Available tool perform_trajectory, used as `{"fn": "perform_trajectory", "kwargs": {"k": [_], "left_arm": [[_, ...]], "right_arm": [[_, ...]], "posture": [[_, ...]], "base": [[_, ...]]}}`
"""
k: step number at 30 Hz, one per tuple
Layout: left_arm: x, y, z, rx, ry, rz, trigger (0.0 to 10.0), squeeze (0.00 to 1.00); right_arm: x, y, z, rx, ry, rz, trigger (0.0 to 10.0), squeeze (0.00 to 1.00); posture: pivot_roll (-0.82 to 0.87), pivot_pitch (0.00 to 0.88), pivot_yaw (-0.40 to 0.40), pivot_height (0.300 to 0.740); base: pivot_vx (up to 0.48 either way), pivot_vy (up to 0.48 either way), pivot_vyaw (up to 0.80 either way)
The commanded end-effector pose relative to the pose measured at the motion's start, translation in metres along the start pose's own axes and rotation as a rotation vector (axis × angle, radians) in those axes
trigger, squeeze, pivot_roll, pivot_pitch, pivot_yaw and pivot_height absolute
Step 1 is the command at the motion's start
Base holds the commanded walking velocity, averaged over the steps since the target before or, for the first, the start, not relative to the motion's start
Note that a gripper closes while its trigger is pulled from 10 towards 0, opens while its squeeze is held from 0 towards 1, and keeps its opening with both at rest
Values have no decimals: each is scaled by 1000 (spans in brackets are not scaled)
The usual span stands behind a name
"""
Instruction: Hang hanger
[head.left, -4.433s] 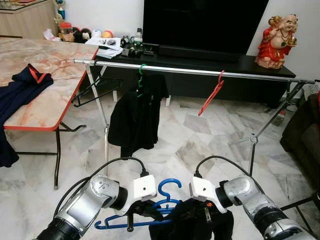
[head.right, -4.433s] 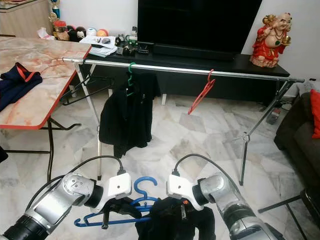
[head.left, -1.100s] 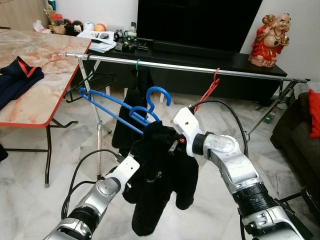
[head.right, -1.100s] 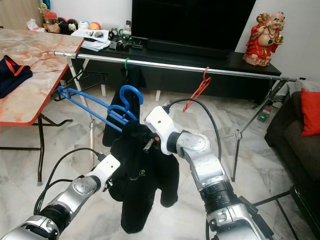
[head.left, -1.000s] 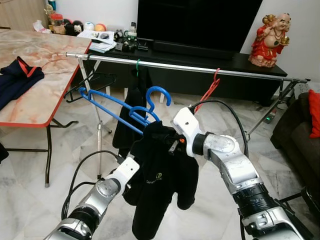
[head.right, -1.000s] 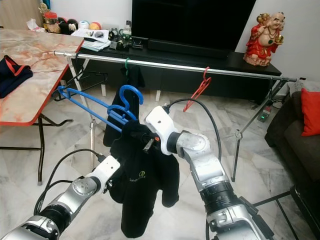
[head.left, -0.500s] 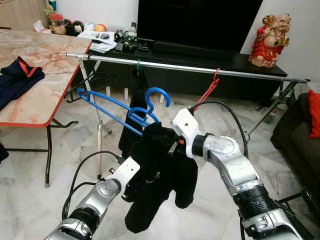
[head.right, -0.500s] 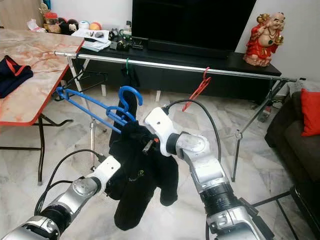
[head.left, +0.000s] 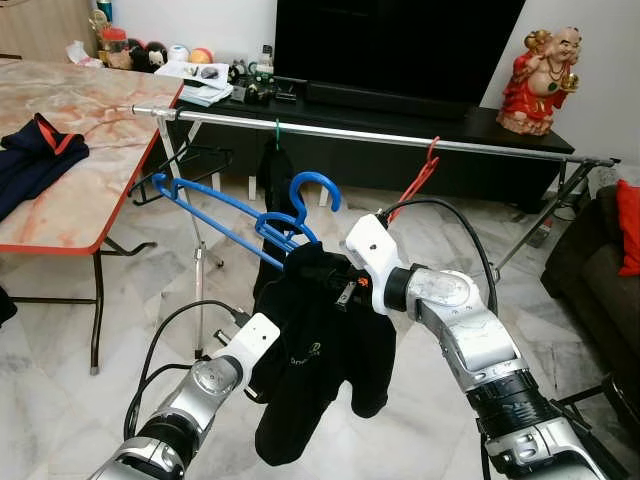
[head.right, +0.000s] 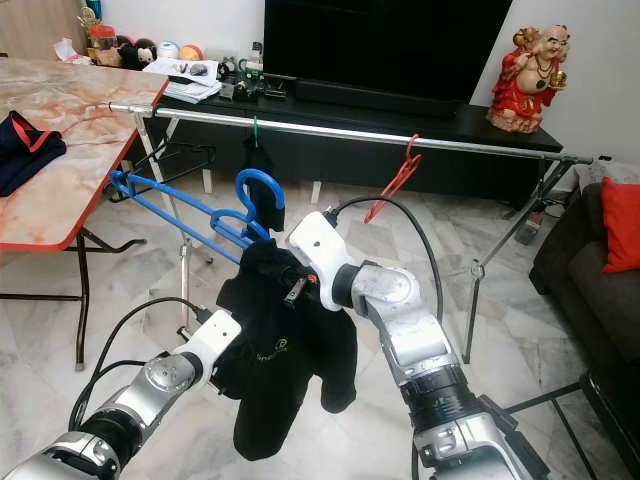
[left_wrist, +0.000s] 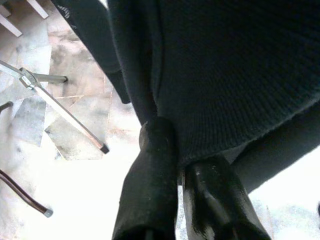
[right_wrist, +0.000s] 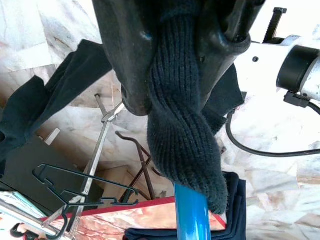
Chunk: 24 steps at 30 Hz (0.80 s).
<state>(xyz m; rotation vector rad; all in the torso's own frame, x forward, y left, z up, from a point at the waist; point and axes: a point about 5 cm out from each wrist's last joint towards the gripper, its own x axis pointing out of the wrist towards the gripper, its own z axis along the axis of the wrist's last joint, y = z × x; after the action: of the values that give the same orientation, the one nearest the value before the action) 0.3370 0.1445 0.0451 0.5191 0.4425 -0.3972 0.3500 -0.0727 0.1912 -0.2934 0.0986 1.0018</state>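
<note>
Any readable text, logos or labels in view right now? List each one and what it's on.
None can be read.
Black garment: a small pale logo on the front, too small and blurred to read.
Papers on the TV bench: print too small to read.
Jar at the back of the table: label too blurred to read.

At frame centre the right gripper (head.right: 292, 282) holds the blue hanger (head.right: 200, 222) with its black sweater (head.right: 285, 345). The left gripper (head.right: 240, 350) touches the sweater's lower left edge. Behind, the rail (head.right: 400, 137) carries a red hanger (head.right: 397, 182).
</note>
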Motion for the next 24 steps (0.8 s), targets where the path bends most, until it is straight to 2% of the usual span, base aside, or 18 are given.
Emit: {"fn": "perform_trajectory", "kwargs": {"k": [1,5,9,13,19,20,24], "left_arm": [[0,6,0,-16,-1,20,0,0],[-1,10,0,-18,-2,29,0,0],[-1,7,-3,-25,1,19,0,0],[-4,6,-12,-38,20,18,0,0],[-6,7,-19,-42,38,21,0,0],[-6,7,-20,-45,43,21,0,0],[-7,7,-21,-48,47,18,0,0]], "right_arm": [[-4,-1,7,-27,-24,-11,0,0],[-5,-1,5,-26,-19,-13,0,0],[-8,-2,-9,-91,52,-32,0,0],[-27,-13,-30,-77,105,-60,0,0],[-50,-18,-51,-42,133,-14,0,0],[-58,-21,-60,-35,170,-27,0,0],[-70,-23,-73,-6,199,-19,0,0]], "posture": [[78,0,-124,740],[80,0,-123,740],[82,0,-124,740],[76,0,-121,740],[72,0,-121,740],[73,0,-121,740],[71,0,-117,740]], "base": [[0,0,0],[0,0,0],[0,0,0],[0,0,0],[0,0,0],[0,0,0],[0,0,0]]}}
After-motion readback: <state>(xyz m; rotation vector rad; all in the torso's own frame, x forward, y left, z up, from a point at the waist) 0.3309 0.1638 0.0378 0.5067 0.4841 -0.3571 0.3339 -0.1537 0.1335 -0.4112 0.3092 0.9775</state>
